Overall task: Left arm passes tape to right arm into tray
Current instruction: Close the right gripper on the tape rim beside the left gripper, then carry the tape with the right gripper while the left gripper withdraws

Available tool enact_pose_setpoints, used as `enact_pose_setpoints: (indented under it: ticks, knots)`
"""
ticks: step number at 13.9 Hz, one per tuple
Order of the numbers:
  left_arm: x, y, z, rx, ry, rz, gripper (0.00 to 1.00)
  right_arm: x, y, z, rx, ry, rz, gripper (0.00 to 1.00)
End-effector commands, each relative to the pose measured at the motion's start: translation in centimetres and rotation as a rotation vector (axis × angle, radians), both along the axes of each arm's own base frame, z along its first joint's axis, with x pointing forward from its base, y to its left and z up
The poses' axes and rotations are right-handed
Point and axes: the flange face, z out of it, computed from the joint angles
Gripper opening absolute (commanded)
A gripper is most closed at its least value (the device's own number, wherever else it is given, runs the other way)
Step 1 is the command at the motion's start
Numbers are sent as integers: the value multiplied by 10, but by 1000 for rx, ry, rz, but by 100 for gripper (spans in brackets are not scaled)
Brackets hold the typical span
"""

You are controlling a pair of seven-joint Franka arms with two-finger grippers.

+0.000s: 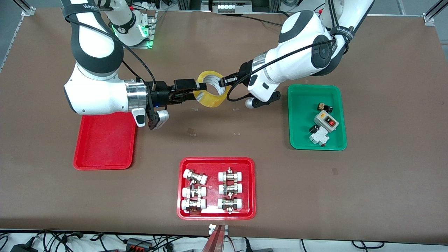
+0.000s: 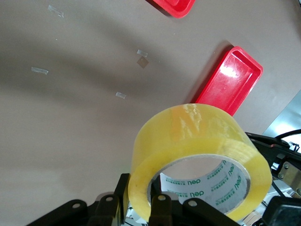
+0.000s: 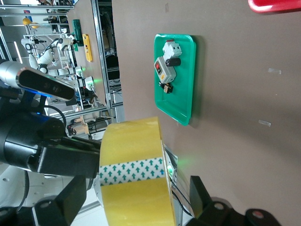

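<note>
Yellow tape (image 1: 211, 88) up in air over bare tabletop mid-table, between both grippers. Front view: left gripper (image 1: 224, 82) clamped on roll's rim thru the core; right gripper (image 1: 196, 91) at roll's other edge, fingers spread wide either side, not seen pinching. Plain red tray (image 1: 105, 147) at right arm's end, bare floor. Left wrist view: tape (image 2: 200, 160) close up, gripped at rim; tray (image 2: 230, 80) on table. Right wrist view: tape (image 3: 134, 174) between spread fingers; green tray (image 3: 181, 94) w/ switch parts.
</note>
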Motion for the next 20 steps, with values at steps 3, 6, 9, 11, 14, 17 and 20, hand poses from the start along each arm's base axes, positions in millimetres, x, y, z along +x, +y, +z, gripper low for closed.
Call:
enact_pose_setpoints:
  ticks: [3,6,9,11,14,17,20]
  knots:
    - [-1,-1,5,-23,21,6,9,0,4,1,14,-15,16,53]
    - [-1,-1,5,-22,22,6,9,1,3,1,13,-15,12,44]
    - [0,1,4,-22,12,-8,46,1,4,2,15,-14,11,43]
    - [1,3,6,-16,6,-5,100,1,3,3,16,-16,12,42]
    - [0,24,21,24,0,-30,100,3,0,1,15,-19,8,40]
    - [14,69,29,116,-40,-58,100,8,-6,-14,21,-44,20,39]
    - [21,114,44,229,-88,-64,100,14,-13,-29,-8,-53,23,39]
